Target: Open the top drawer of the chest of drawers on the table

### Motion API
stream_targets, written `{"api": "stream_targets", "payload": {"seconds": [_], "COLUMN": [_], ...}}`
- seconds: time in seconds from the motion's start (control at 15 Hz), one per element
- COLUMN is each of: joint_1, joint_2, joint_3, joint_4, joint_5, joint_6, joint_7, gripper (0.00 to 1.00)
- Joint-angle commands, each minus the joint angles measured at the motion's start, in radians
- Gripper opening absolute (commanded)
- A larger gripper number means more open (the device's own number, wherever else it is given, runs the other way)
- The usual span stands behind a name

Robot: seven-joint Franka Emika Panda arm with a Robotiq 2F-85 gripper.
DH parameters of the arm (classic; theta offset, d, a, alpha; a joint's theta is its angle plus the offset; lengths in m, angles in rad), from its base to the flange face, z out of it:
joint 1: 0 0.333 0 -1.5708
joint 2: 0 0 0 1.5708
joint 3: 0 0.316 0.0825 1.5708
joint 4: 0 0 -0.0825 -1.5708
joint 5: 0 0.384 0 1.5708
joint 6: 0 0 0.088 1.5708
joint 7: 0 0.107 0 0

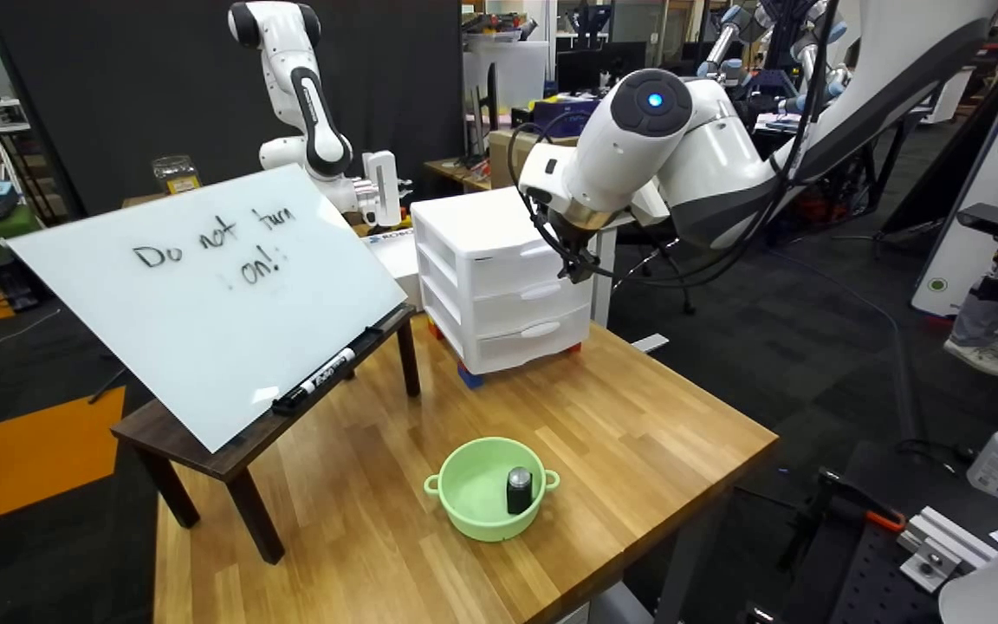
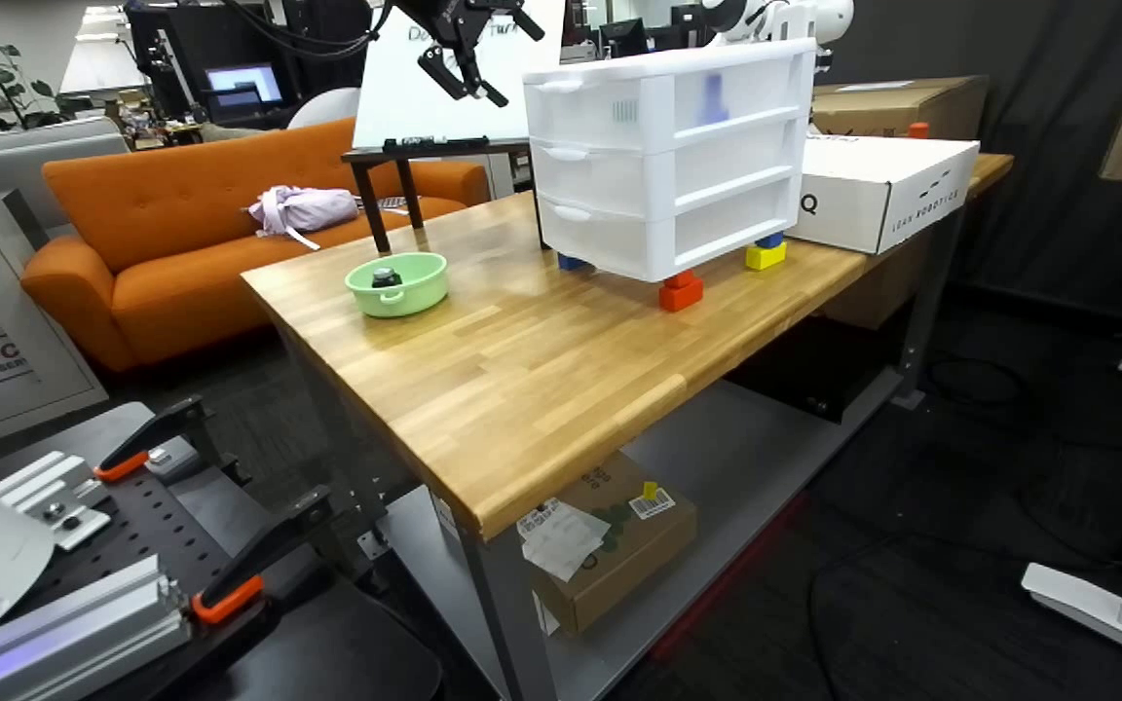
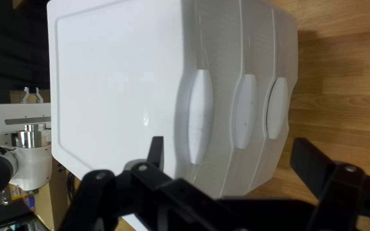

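Note:
The white chest of drawers [image 1: 486, 217] stands on the wooden table [image 1: 638, 451], raised on small coloured blocks. Its top drawer [image 2: 585, 115] is pushed in, its front in line with the two drawers below. In the wrist view the top drawer's handle [image 3: 200, 117] bulges out just under the flat top's edge. My gripper [image 3: 230, 149] is open, fingers wide apart, with nothing held between them. An exterior view shows the gripper [image 2: 512, 60] in front of the chest at about the height of its top, with a gap between them.
A whiteboard [image 1: 213, 286] leans on a low dark table [image 1: 196, 442] beside the chest. A green bowl [image 1: 486, 485] holding a small dark object sits toward the front. Behind the chest are a white box [image 2: 873, 195] and another robot arm [image 1: 308, 113].

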Motion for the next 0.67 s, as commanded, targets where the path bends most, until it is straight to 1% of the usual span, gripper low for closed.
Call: {"api": "stream_targets", "payload": {"seconds": [0.0, 0.6], "joint_1": [-0.002, -0.005], "joint_2": [0.003, 0.022], "joint_3": [-0.005, -0.021], "joint_4": [0.017, 0.0], "joint_5": [-0.044, -0.123], "joint_6": [-0.005, 0.018], "joint_7": [0.067, 0.188], "gripper": [1.0, 1.0]}}
